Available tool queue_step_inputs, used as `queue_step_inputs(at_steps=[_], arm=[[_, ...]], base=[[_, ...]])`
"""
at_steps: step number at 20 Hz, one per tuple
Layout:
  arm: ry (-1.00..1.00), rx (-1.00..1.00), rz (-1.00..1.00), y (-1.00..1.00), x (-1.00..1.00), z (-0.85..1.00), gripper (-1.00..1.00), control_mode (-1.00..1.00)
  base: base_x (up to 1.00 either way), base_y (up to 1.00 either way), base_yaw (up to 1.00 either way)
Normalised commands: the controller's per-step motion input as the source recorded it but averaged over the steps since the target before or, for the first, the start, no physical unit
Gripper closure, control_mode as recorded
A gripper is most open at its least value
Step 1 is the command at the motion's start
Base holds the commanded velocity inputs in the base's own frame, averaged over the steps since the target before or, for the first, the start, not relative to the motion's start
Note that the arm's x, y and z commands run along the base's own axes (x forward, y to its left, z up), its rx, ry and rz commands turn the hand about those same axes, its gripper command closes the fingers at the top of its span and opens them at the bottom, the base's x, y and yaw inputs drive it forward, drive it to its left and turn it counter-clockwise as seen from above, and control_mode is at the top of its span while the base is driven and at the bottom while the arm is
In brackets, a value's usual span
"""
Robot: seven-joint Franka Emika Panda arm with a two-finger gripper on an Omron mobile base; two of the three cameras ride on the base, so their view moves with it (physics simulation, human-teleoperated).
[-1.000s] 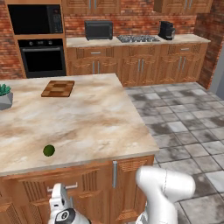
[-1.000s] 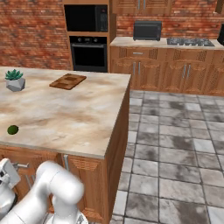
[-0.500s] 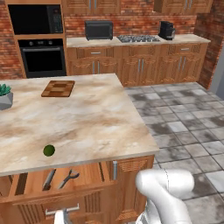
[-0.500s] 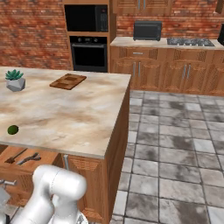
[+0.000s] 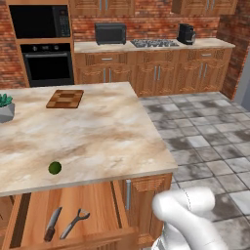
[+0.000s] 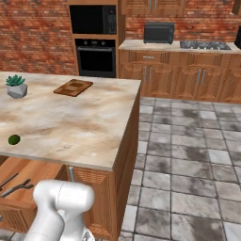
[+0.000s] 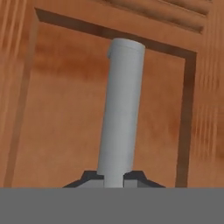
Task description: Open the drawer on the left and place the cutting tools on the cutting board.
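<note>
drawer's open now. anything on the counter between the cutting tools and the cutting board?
Nothing visible blocks it. The two cutting tools lie in the open drawer; the cutting board sits at the counter's far side. The lime and potted plant stand left of a straight path. The gripper is shut on the drawer handle.

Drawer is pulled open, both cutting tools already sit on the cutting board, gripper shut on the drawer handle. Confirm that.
Not quite. The cutting tools are not on the cutting board; they lie inside the open drawer, as the left base view shows. The rest holds: the hand view shows the gripper shut on the drawer handle.
</note>
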Motion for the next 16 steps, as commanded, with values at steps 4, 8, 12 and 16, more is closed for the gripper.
queue_step_inputs(at_steps=[4,8,12,16], arm=[[-0.03,0.0,0.05,0.0,-1.0,-0.01,-1.0,-1.0],[-0.02,0.0,0.01,0.0,-1.0,0.11,-1.0,-1.0],[0.02,0.01,0.0,0.0,-1.0,0.5,-1.0,-1.0],[0.03,0.04,0.0,-0.02,-0.84,0.55,-1.0,-1.0]], base=[[0.0,0.0,0.0],[0.0,0.0,0.0],[0.0,0.0,0.0],[0.0,0.0,0.0]])
